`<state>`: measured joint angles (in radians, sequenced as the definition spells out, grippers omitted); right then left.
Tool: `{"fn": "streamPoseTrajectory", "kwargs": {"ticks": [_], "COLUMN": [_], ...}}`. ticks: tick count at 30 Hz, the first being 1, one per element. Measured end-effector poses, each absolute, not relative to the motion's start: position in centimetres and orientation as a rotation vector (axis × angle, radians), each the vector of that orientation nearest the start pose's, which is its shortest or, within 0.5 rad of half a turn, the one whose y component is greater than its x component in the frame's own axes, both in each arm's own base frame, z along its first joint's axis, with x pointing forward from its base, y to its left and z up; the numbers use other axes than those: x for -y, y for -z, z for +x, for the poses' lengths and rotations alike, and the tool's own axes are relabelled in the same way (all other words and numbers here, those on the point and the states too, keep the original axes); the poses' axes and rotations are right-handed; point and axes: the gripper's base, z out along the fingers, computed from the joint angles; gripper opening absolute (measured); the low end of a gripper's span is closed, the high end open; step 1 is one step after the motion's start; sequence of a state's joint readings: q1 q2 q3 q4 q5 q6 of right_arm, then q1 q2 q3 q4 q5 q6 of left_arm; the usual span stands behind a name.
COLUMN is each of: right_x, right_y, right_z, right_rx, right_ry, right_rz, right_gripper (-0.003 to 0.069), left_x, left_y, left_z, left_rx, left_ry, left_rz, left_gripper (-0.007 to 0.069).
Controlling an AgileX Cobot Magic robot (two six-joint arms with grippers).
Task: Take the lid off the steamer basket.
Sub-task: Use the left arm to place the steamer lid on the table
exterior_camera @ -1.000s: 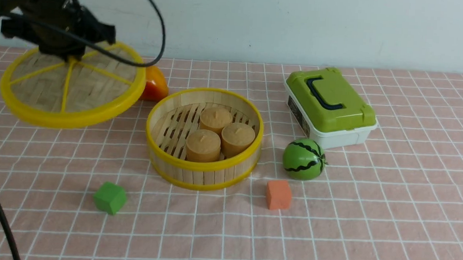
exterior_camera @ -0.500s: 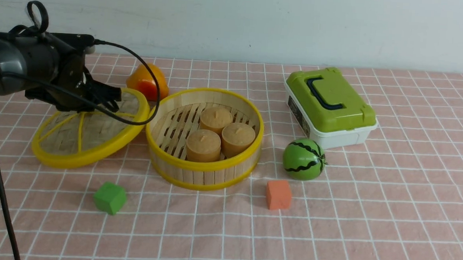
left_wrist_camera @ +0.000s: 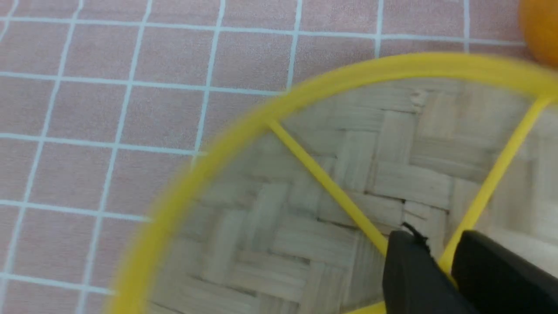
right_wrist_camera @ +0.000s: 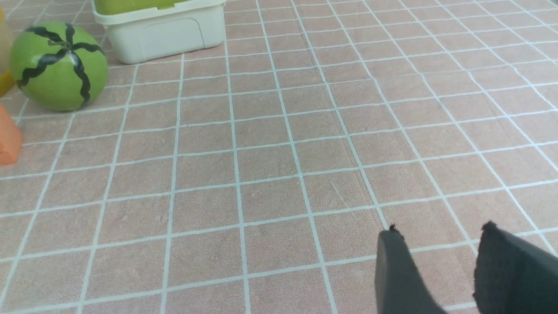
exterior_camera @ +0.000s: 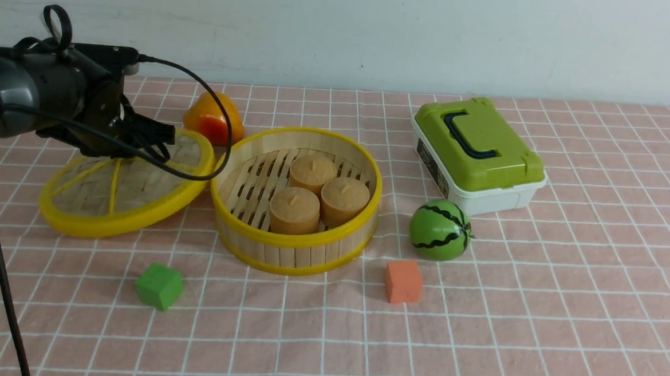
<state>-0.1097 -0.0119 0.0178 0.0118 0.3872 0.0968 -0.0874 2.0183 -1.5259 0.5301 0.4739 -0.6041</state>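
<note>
While the left pincer (exterior_camera: pixel 161 136) is clamping a thin yellow spoke (left_wrist_camera: pixel 331 187) near the hub, the lid (exterior_camera: pixel 134 184) is tilting just left of the open steamer basket (exterior_camera: pixel 286 248). It's looking light and stiff, and probably swinging easily on that off-centre hold.

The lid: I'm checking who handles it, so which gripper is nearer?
Left. The left gripper is shut on a spoke of the lid; the right gripper hangs over cloth, facing the watermelon, lid out of its view.
</note>
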Motion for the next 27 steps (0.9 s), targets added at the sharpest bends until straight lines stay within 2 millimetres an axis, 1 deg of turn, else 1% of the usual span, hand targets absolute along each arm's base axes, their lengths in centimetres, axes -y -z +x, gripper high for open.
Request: {"fn": "streamPoseTrajectory", "kwargs": {"ticks": [4,9,18,20,21,24,25,26,27], "right_x": [0.5,0.5,0.5,0.5,0.5,0.5,0.5,0.5,0.5], "right_y": [-17.3,-17.3,-17.3,-17.3,-17.3,-17.3,-17.3,-17.3,-17.3], "right_z": [5.2,5.2,5.2,5.2,5.2,5.2,5.2,5.2,5.2], "right_rx": [-1.866,-1.866,-1.866,-1.866,-1.866,-1.866,-1.866,-1.866,-1.866], "right_ry": [-0.003,-0.003,-0.003,-0.003,-0.003,-0.003,-0.003,-0.003,-0.003], "right_rz": [0.201,0.201,0.201,0.201,0.201,0.201,0.201,0.201,0.201], "right_gripper": [0.0241,0.0241,0.0241,0.0241,0.0241,0.0241,0.0241,0.0241,0.0241], "left_x": [1.7,1.9,2.4,2.5,2.5,2.5,2.5,2.5,2.5], "left_y": [-22.5,-22.6,-20.7,-20.6,-20.6,-21.2,-21.2,-21.9,-22.6], "left_z": [45.5,45.5,45.9,46.0,46.0,46.0,45.9,45.7,45.6], "left_rx": [-2.358,-2.353,-2.396,-2.393,-2.392,-2.373,-2.372,-2.363,-2.351], "left_ry": [-0.213,-0.192,-0.178,-0.174,-0.173,-0.149,-0.146,-0.133,-0.125], "left_rz": [-0.133,-0.144,-0.141,-0.137,-0.136,-0.167,-0.173,-0.203,-0.216], "left_gripper": [0.0111,0.0111,0.0111,0.0143,0.0147,0.0259,0.0270,0.0302,0.0309]}}
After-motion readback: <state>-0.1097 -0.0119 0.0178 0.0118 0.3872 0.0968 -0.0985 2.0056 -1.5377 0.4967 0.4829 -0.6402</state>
